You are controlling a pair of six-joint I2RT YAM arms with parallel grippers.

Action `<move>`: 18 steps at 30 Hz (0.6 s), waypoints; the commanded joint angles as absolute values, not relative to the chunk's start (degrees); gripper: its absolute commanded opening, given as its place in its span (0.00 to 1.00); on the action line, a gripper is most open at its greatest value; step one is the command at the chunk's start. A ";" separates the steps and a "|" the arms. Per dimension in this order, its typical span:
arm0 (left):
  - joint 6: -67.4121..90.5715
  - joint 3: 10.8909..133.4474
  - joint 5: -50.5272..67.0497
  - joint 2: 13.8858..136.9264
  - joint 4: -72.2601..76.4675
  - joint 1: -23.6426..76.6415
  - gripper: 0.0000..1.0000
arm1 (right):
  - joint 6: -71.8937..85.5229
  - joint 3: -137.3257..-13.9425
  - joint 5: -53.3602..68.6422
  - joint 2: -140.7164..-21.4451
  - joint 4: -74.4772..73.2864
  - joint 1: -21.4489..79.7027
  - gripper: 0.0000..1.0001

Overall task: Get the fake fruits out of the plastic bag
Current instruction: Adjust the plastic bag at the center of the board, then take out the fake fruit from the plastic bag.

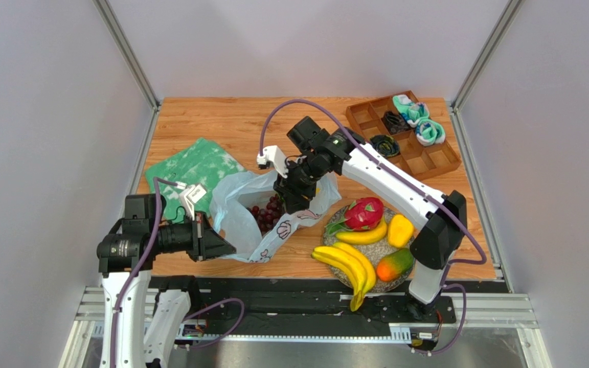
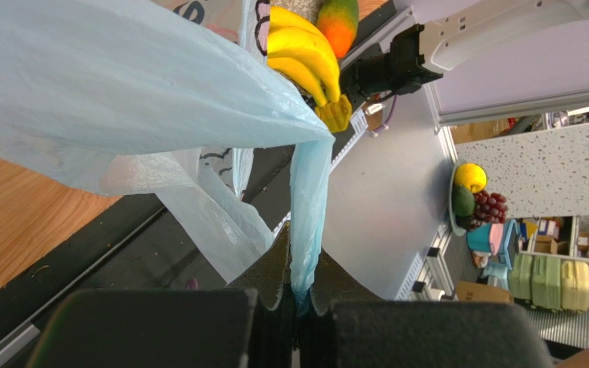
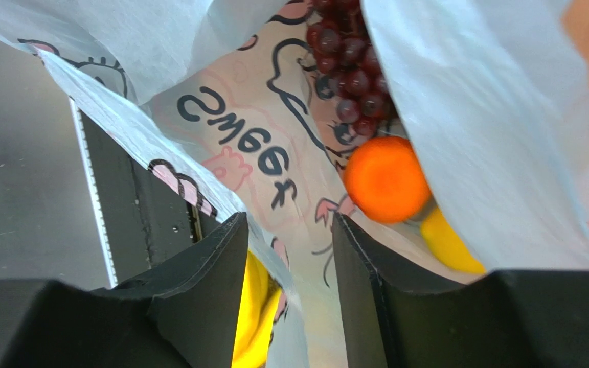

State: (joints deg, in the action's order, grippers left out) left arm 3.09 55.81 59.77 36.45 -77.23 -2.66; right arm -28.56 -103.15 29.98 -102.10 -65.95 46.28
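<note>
The pale-blue plastic bag lies open on the wooden table. My left gripper is shut on its stretched handle, holding the near side up. My right gripper is open in the bag's mouth. In the right wrist view the bag's printed rim passes between its fingers. Dark grapes, an orange and a yellow piece lie inside the bag. A dragon fruit, bananas, a yellow fruit and a mango rest on a speckled plate.
A green patterned cloth lies at the left behind the bag. A wooden divided tray with rolled socks stands at the back right. Grey walls close the sides and a black rail runs along the near edge.
</note>
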 commanded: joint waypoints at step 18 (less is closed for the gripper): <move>2.90 56.60 62.49 32.43 -78.22 -4.57 0.00 | 6.94 -80.10 7.30 -101.35 -37.97 54.75 0.39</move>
State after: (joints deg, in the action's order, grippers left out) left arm 3.31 55.42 61.41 32.86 -77.45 -4.12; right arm 0.30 -84.38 12.14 -103.46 -42.11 51.66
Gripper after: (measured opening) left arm 0.011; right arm 0.386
